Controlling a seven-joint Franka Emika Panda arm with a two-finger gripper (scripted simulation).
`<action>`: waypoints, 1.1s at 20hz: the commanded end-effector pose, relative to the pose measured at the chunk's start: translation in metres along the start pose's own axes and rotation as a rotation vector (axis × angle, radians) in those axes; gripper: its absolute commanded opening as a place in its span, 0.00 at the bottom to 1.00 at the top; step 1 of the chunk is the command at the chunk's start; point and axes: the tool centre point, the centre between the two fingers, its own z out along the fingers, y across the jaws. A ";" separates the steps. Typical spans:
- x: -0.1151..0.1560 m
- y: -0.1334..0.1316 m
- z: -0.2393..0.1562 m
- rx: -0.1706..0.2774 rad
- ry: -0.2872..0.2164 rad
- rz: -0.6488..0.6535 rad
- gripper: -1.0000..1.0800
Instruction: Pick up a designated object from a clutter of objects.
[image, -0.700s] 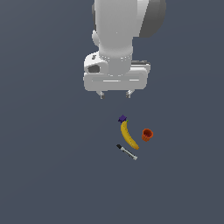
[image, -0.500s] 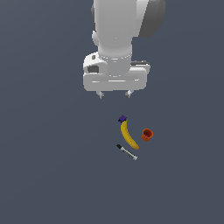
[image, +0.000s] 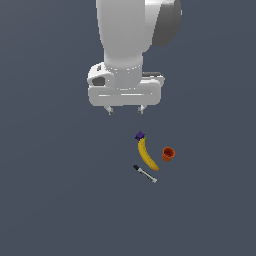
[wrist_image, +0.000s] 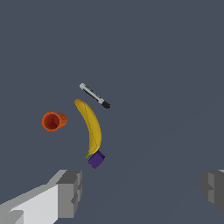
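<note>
The designated object is a tiny dark purple block (image: 140, 135) (wrist_image: 96, 159), touching the stem end of a yellow banana (image: 147, 155) (wrist_image: 90, 126). An orange cup (image: 168, 154) (wrist_image: 53, 121) stands upright beside the banana. On the banana's other side lies a black-and-white marker pen (image: 145, 174) (wrist_image: 94, 96). My gripper (image: 125, 110) (wrist_image: 142, 190) hangs open above the floor, short of the clutter, with nothing between its fingers. In the wrist view the purple block sits just past one fingertip (wrist_image: 70, 192).
All of the clutter rests on a plain dark grey floor (image: 55, 190). The arm's white body (image: 127, 45) fills the upper middle of the exterior view.
The gripper has shifted slightly toward the exterior view's left, farther from the clutter. The objects have not moved.
</note>
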 end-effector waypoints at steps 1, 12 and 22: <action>0.000 -0.001 0.001 0.000 0.000 0.002 0.96; -0.003 -0.016 0.038 0.015 -0.003 0.095 0.96; -0.022 -0.045 0.112 0.030 -0.011 0.304 0.96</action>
